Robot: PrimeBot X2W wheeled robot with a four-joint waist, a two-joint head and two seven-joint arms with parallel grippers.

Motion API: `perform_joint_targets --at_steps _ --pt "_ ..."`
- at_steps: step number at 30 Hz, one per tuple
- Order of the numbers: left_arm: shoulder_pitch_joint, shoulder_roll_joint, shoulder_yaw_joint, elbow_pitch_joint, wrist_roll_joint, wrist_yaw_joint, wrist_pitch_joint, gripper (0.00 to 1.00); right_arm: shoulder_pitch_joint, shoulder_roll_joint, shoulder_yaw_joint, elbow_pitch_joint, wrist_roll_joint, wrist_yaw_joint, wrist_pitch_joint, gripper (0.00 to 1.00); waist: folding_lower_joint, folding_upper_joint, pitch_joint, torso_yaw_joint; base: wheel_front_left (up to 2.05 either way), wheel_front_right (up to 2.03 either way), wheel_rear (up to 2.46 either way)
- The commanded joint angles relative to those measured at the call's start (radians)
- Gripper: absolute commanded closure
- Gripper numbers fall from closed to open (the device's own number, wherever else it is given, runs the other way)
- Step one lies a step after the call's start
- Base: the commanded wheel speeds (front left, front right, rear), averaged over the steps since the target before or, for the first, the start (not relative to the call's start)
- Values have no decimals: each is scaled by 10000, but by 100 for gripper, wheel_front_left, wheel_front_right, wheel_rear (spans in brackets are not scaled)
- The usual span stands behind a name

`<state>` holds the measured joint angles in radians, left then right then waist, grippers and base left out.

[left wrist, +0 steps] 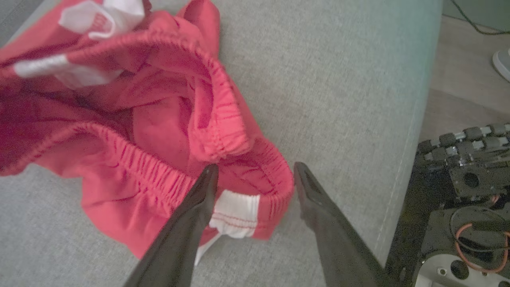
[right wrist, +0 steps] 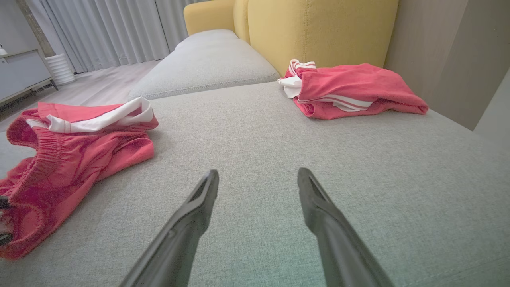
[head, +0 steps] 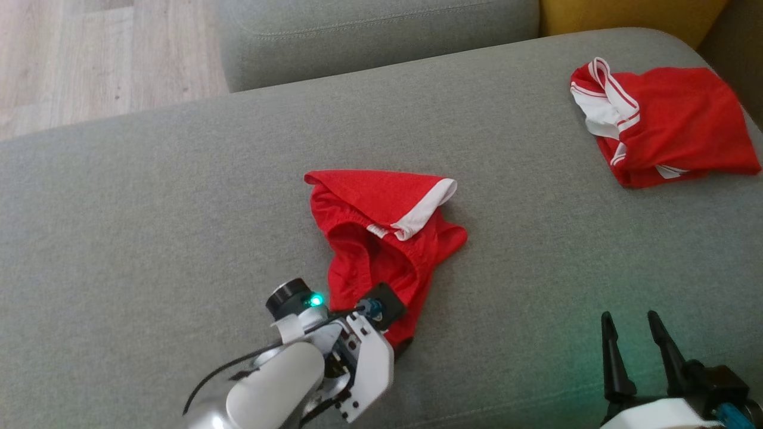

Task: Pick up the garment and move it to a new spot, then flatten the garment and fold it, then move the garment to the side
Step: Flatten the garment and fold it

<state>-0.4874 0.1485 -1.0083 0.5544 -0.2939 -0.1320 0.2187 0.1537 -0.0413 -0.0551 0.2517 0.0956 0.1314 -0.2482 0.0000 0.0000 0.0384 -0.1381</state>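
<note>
Red shorts (head: 381, 232) lie crumpled, left gripper (left wrist: 255, 167) wide open astride the waistband (left wrist: 159, 175), so it's pickup stage and it just needs to pinch.

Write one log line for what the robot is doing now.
left gripper: open around waistband of red shorts | right gripper: open, empty, over sofa cushion

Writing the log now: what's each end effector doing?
Left end effector: open, astride waistband of the red shorts, not gripping.
Right end effector: open, empty.
</note>
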Motion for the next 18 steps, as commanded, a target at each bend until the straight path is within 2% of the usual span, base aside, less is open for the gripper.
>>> perform_joint_targets --at_steps 1,18 --pt "-769 194 194 -149 -51 15 37 0 -435 -89 199 -261 25 -7 -136 0 0 0 11 12 0 0 0" --pt "-1078 888 -247 -130 26 71 722 0 -486 -89 150 -198 -1 -7 -136 0 0 0 79 292 0 0 0"
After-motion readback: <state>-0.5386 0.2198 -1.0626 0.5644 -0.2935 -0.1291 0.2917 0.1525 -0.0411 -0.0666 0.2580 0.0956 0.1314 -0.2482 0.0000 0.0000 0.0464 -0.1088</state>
